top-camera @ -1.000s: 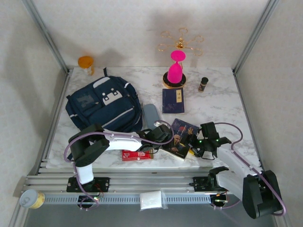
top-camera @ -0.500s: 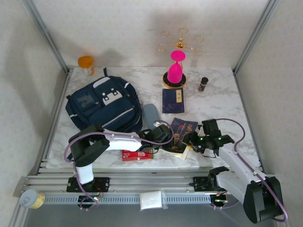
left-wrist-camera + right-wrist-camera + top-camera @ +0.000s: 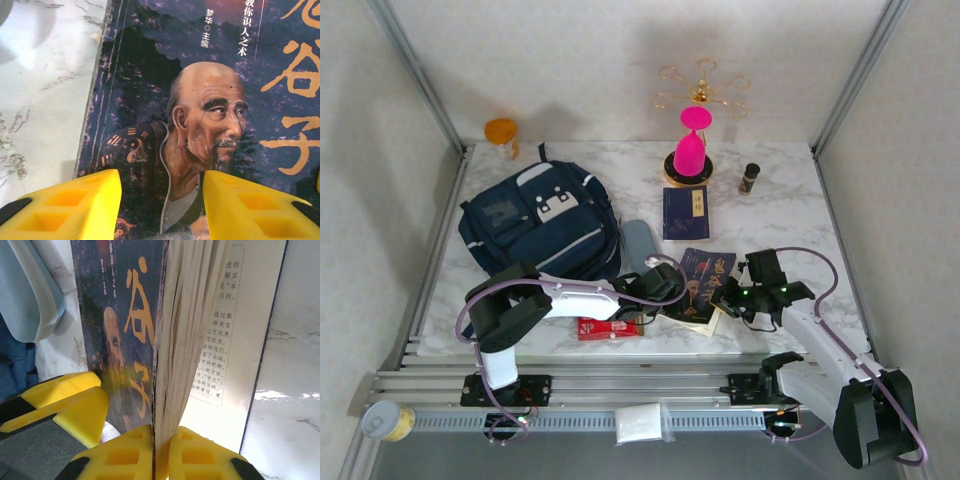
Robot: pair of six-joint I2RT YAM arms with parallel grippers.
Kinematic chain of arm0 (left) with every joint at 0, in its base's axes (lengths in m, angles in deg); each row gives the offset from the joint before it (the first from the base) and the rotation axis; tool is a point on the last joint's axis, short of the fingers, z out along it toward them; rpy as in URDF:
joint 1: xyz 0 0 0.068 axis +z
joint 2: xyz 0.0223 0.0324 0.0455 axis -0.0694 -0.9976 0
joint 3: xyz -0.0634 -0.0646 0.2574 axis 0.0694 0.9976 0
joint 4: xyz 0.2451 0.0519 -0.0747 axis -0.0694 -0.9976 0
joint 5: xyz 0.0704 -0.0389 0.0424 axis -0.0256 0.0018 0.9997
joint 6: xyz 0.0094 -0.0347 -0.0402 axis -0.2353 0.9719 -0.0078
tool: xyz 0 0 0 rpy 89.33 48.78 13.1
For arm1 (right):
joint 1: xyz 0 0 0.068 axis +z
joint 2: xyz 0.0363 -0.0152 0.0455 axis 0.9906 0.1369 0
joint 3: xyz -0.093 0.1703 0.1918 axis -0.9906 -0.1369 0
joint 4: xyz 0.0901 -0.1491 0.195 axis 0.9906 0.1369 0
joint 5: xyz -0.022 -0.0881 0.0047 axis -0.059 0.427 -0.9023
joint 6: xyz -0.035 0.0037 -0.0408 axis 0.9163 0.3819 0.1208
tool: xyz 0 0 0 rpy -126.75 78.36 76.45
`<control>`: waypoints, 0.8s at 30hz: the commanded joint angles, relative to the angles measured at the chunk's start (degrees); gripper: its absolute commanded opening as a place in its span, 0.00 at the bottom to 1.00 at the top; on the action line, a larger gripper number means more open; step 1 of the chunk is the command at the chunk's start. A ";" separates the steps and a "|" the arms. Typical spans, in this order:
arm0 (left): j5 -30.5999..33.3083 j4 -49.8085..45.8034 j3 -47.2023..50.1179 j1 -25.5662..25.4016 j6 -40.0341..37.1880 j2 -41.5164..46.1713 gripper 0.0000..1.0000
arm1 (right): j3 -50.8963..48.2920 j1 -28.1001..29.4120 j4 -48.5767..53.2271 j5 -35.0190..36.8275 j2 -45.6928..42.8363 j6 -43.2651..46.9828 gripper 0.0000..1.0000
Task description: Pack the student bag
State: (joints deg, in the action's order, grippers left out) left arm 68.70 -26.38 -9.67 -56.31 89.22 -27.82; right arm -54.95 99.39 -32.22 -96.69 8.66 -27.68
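Note:
The student bag (image 3: 535, 225) is a navy backpack lying flat at the table's left. A dark book with a bald man on its cover (image 3: 701, 283) lies at the front centre. My right gripper (image 3: 730, 296) is shut on the book's right page edge (image 3: 187, 340); in the right wrist view the jaws (image 3: 161, 455) pinch the pages, with the cover tilted up. My left gripper (image 3: 665, 290) is open and hovers low over the cover (image 3: 200, 100), one yellow finger (image 3: 65, 205) on each side of the man's chest, gripping nothing.
A light-blue pencil case (image 3: 638, 245) lies between bag and book. A red packet (image 3: 610, 328) sits under the left arm. Behind are a blue book (image 3: 685, 212), a pink hourglass-shaped thing (image 3: 690, 150), a small dark bottle (image 3: 749, 178), an orange cup (image 3: 502, 135) and a gold rack (image 3: 702, 90).
My right gripper has closed from open onto the book's right edge and risen slightly. The left arm has stayed in place over the cover.

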 commanded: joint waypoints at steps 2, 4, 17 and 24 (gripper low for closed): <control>-1.35 -0.85 0.11 0.52 1.08 -0.07 0.54 | 2.86 0.17 -1.08 0.97 -3.05 1.71 0.00; -1.52 -0.40 -0.13 0.93 1.06 2.42 0.58 | 3.49 -0.08 -1.08 1.00 -3.85 1.95 0.00; -3.94 -0.95 6.72 9.29 -1.43 25.80 0.78 | 19.66 -0.21 5.07 -4.72 -6.30 10.91 0.00; -13.14 5.61 13.40 17.04 -2.00 33.90 0.95 | 25.03 -0.21 -0.83 -16.54 -5.42 11.77 0.00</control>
State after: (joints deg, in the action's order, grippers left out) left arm 61.20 -24.37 1.76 -41.34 87.84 4.18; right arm -32.72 99.25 -27.30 -105.11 3.37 -17.89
